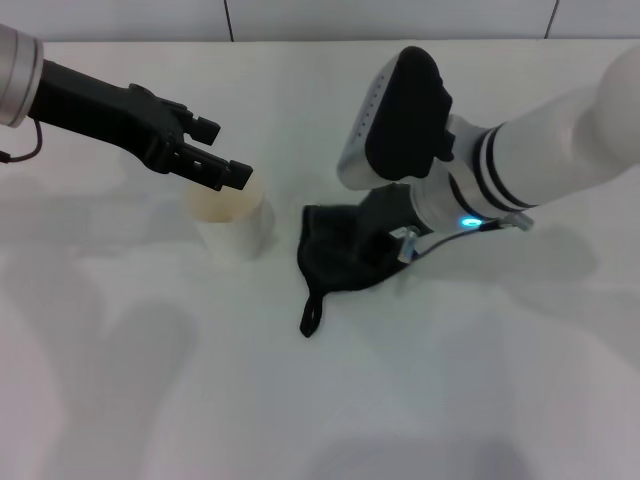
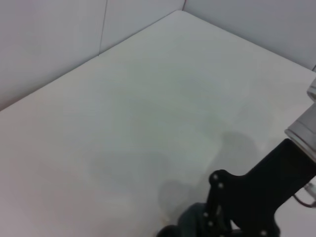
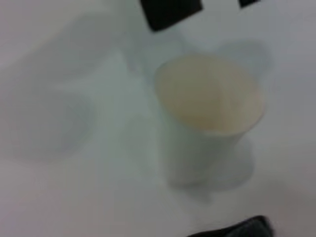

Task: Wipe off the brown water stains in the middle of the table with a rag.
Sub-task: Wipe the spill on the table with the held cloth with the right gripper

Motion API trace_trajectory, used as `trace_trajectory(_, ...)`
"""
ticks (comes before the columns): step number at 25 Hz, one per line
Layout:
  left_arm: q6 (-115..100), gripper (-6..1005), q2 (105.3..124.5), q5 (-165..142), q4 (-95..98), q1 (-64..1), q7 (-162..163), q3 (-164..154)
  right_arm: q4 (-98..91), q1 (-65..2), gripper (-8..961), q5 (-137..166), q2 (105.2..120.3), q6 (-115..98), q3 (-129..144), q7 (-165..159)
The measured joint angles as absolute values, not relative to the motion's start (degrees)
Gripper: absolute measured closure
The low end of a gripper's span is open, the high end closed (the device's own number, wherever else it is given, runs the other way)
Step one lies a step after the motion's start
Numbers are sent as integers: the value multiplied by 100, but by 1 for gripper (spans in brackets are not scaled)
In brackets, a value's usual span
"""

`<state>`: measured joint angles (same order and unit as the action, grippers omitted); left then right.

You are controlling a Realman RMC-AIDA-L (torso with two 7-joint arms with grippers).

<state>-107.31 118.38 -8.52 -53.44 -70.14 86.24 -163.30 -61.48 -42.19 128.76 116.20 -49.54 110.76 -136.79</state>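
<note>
White table (image 1: 120, 380) fills the view. At its middle the right gripper (image 1: 385, 235) presses into the rag (image 1: 335, 262), jaws hidden, so their state is unclear. Stains are covered. Beside the cup (image 1: 232, 222), the left gripper (image 1: 215, 160) hovers, jaws parted.

At the upper left of the head view, the left arm (image 1: 90, 105) is matt black past a silver-grey cuff, with a thin dark cable at the frame's edge, ending in the left gripper (image 1: 215, 150) with blocky black fingers. The right arm (image 1: 560, 140) is glossy white with black rings, a glowing cyan light, and a perforated grey-and-black wrist housing (image 1: 395, 115).
</note>
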Motion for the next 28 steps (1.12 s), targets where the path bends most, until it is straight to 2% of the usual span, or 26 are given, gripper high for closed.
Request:
trace_trajectory(13, -10731, 106, 11849, -856, -5344, -7014, 8632, -16330, -5106, -4531, 932, 12878, 11620, -3460, 11002, -14030)
trace_trajectory(22, -10731, 106, 11854, -871, -5344, -7003, 8630, -16330, -5014, -4459, 933, 12860, 11597, -3641, 10473, -14040)
trace_trajectory(28, -10684, 106, 11856, -874, -5344, -7016, 8630, -16330, -5548, -4484, 932, 12909, 11593, -4685, 10981, -13979)
